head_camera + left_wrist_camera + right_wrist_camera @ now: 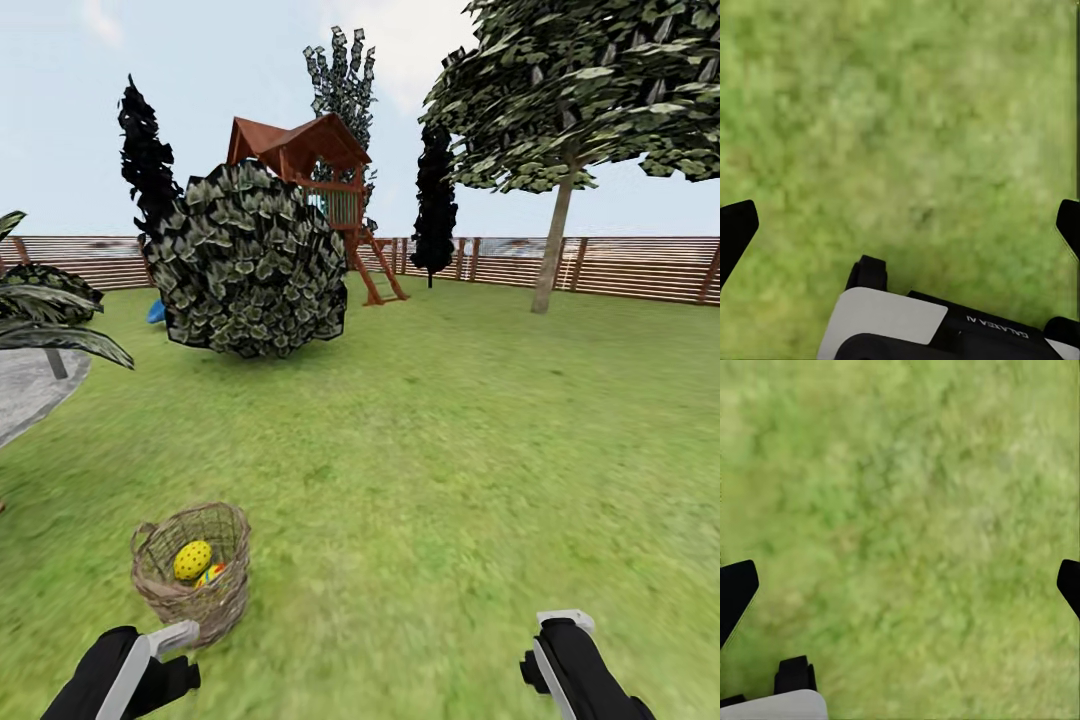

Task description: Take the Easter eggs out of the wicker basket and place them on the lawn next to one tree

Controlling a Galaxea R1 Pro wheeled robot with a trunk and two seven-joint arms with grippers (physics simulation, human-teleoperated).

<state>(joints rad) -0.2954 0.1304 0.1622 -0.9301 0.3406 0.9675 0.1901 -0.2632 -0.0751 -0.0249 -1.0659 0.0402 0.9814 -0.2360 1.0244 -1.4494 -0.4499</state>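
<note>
Mottled green lawn filled the garden, closed in by a brown slatted fence, with a wooden playhouse, a round leafy bush and a grey-trunked tree far back on the right. The wicker basket stood on the grass just ahead of the left arm, holding Easter eggs, two of them discernible. Both wrist views showed dark fingers spread wide over bare grass, grasping nothing, the basket well apart from the right fingers.
</note>
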